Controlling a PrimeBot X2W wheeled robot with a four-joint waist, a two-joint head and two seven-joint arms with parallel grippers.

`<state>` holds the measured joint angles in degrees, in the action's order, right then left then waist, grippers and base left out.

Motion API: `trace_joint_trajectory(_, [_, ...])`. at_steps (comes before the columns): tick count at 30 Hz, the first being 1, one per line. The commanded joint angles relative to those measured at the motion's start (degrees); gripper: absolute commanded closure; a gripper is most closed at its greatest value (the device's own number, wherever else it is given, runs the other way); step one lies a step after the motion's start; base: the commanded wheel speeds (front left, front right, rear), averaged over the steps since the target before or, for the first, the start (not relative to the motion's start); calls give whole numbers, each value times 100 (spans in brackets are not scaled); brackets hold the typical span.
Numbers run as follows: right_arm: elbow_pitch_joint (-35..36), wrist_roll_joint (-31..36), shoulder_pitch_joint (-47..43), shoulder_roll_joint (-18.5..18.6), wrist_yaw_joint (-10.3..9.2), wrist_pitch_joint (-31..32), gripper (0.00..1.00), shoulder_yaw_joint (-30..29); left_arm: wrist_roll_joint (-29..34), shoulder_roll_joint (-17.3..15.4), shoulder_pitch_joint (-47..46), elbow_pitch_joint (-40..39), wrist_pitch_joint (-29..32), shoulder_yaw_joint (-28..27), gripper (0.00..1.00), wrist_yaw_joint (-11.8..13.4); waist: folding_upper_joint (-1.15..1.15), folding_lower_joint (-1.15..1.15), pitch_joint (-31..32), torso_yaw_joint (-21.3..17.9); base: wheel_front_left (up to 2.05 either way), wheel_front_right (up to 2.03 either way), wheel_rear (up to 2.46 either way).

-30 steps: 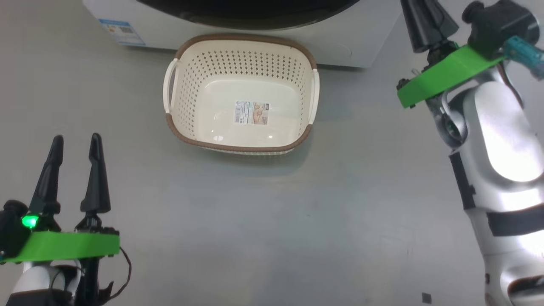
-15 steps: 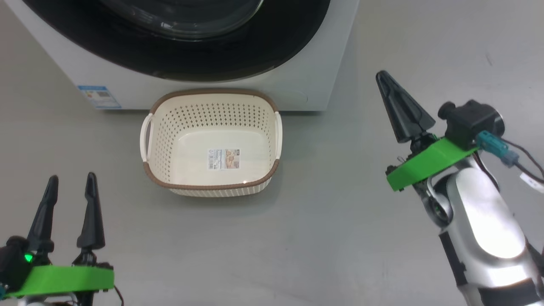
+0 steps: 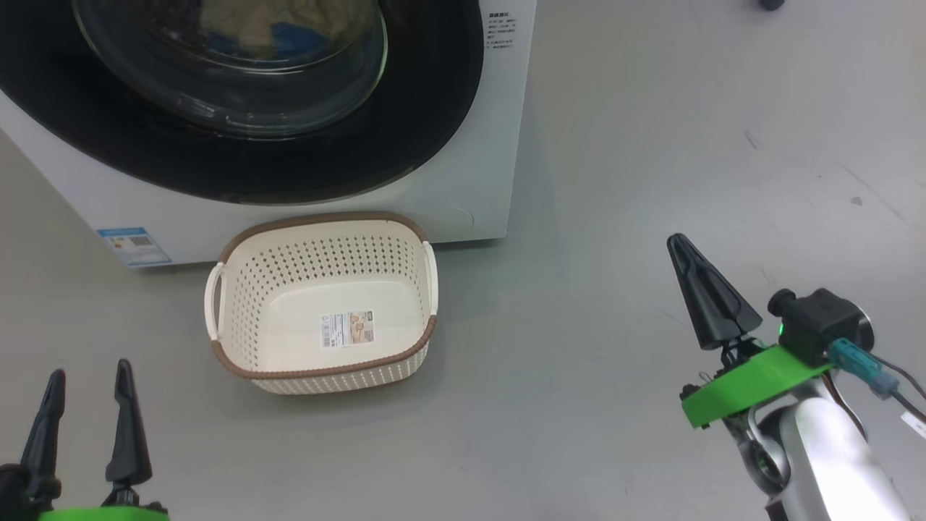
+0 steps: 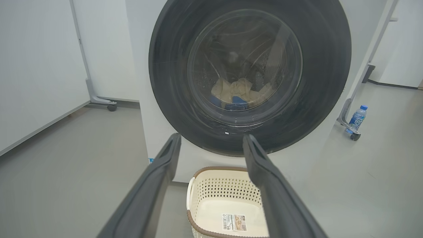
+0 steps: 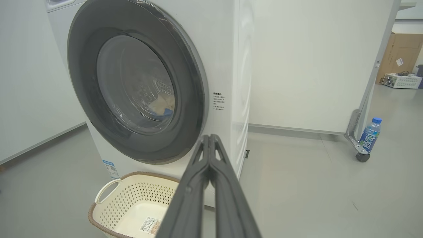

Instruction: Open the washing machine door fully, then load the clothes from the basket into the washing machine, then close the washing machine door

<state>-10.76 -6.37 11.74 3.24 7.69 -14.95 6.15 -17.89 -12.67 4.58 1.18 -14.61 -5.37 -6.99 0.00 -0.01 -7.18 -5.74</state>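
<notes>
Basically, the washing machine door (image 3: 239,87) is found shut, upper left of the clenched right tool (image 3: 676,242); left tool (image 3: 90,370) released.

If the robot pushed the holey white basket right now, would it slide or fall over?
It would probably slide: the basket is empty, thin holey plastic, so likely light, on a smooth floor. It looks wide and low, so tipping seems unlikely. Its walls might bend if squeezed.
</notes>
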Motion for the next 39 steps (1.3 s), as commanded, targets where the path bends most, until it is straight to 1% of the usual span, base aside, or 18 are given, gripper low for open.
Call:
trace_joint_trajectory(1, [275,-26,-1,-36,-20,-5,90,61,80,-59,-57,-127,-39,-298,0,36,0,1,61,-54,0,0,0])
trace_joint_trajectory(2, [305,-18,-59,-36,-20,-5,67,56,108,-38,-29,-115,-39,-327,0,48,0,1,90,-71,0,0,0])
trace_joint_trajectory(3, [329,-14,-114,-36,-20,-5,52,56,131,-14,3,-102,-39,-350,0,58,0,1,120,-87,0,0,0])
trace_joint_trajectory(5, [390,-37,-227,-36,-20,-5,14,18,153,46,59,-108,-39,-394,0,70,0,1,168,-112,0,0,0])
trace_joint_trajectory(6, [421,-37,-289,-36,-20,-5,0,7,162,71,86,-112,-39,-412,0,69,0,1,189,-121,0,0,0])
trace_joint_trajectory(11, [564,-59,-638,-36,-20,-5,0,-92,213,162,184,-123,-39,-475,0,64,0,1,283,-139,0,0,0])
trace_joint_trajectory(18, [689,-11,-1014,-36,-20,-5,0,-247,311,199,244,-106,-39,-534,0,41,0,1,395,-137,0,0,0])
trace_joint_trajectory(25, [737,39,-1168,-36,-20,-5,0,-337,354,215,307,-55,-39,-508,0,21,0,1,447,-113,0,0,0])
trace_joint_trajectory(39, [734,64,-1179,-36,-20,-5,0,-322,390,132,377,82,-39,-368,0,-2,0,1,494,-39,0,0,0])
